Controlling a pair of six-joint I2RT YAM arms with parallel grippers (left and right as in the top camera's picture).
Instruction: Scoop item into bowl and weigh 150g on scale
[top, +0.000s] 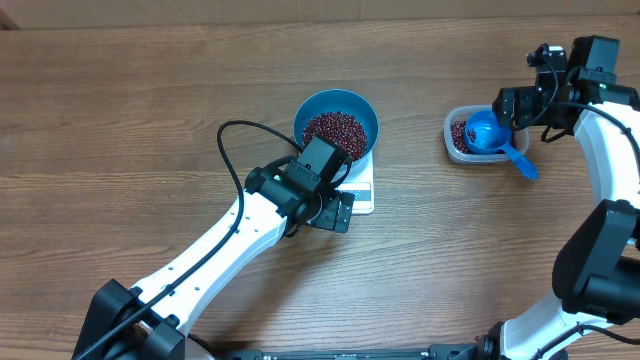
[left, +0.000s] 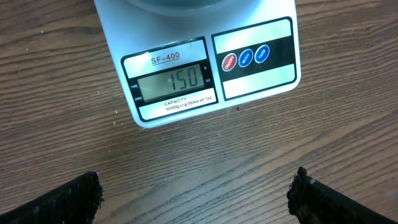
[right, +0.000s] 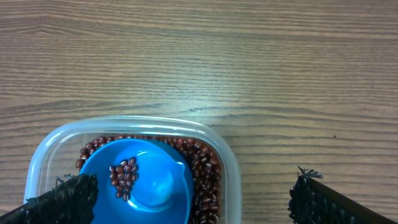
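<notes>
A bright blue bowl filled with dark red-brown beans stands on the white scale. In the left wrist view the scale shows 150 on its display. My left gripper hovers open over bare wood just in front of the scale, holding nothing. My right gripper is open above a clear tub of beans. A small blue scoop with a few beans in it rests in the tub, its handle sticking out over the rim.
The wooden table stretches bare to the left and between scale and tub. The left arm reaches in diagonally from the lower left, with a black cable looping beside it. The right arm comes along the right edge.
</notes>
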